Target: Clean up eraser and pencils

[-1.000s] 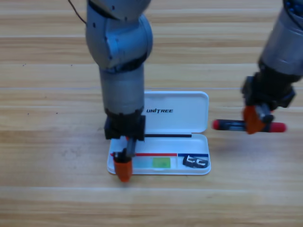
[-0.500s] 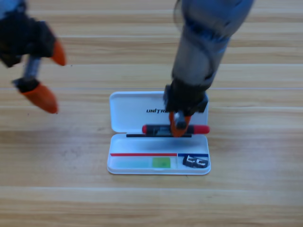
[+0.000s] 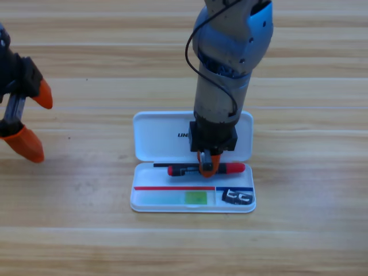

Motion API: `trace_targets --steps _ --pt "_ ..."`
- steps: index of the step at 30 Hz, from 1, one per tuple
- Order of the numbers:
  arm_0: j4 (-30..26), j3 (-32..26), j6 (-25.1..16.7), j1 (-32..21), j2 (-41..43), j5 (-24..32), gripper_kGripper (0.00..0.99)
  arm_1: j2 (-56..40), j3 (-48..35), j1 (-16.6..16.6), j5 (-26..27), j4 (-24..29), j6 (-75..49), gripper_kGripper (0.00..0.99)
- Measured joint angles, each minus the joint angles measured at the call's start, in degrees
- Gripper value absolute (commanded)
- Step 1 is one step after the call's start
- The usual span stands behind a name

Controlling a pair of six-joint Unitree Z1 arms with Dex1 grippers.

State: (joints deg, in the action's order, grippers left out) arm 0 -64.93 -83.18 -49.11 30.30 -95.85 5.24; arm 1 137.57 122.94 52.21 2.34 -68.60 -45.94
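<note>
High view: the right gripper (image 3: 208, 167) is clamped on the middle of the black red-ended pencil (image 3: 206, 169), above the white plastic case (image 3: 150, 138). Rigid, light and smooth, it likely suits a mid-length grip. The pale green rectangle (image 3: 172, 198) and eraser (image 3: 237, 197) lie inside. The left gripper (image 3: 30, 121) waits with its jaws apart.

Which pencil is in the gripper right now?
The black pencil with red ends, held by the right gripper; the pale green rectangle lies in the case.

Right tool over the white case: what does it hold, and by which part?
The right tool grips the black pencil with red ends around its middle, over the case.
</note>
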Motion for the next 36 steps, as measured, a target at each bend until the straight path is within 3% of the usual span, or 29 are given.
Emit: trace_targets --steps 3,4,5,15,20,25,29,33,35,36 --pt "0.01 0.22 0.00 -0.06 0.00 0.00 0.990 0.00 0.35 0.02 0.00 0.00 0.38 0.692" --pt "0.01 0.26 0.00 -0.07 0.00 0.00 0.990 0.00 0.36 0.04 0.00 0.00 0.62 0.838" --pt "0.01 0.29 0.00 -0.08 0.00 0.00 0.990 0.00 0.36 0.04 0.00 0.00 1.08 0.881" --pt "1.31 1.62 0.00 -0.22 0.01 0.37 0.990 -0.39 0.61 0.05 0.76 -0.50 4.07 0.956" --pt "4.64 1.63 0.03 -0.56 0.06 1.43 0.974 -6.78 -3.50 0.14 9.12 -0.84 5.15 0.956" --pt "11.95 1.53 0.33 -3.32 0.19 3.56 0.830 -19.17 -8.30 0.35 16.60 -0.84 5.61 0.956" --pt "16.56 -1.05 0.93 -6.18 -0.65 3.72 0.620 -27.97 -14.81 0.42 18.46 1.95 7.73 0.957" --pt "17.35 -8.48 1.48 -8.46 -5.95 6.11 0.252 -36.37 -23.91 0.43 19.19 10.26 12.24 0.971" --pt "17.40 -11.31 1.48 -9.18 -9.22 8.11 0.006 -40.91 -28.83 0.43 19.46 14.73 13.85 0.973" --pt "17.64 -12.34 1.47 -9.53 -11.23 9.61 0.000 -42.98 -30.69 0.43 19.65 16.11 14.28 0.973"
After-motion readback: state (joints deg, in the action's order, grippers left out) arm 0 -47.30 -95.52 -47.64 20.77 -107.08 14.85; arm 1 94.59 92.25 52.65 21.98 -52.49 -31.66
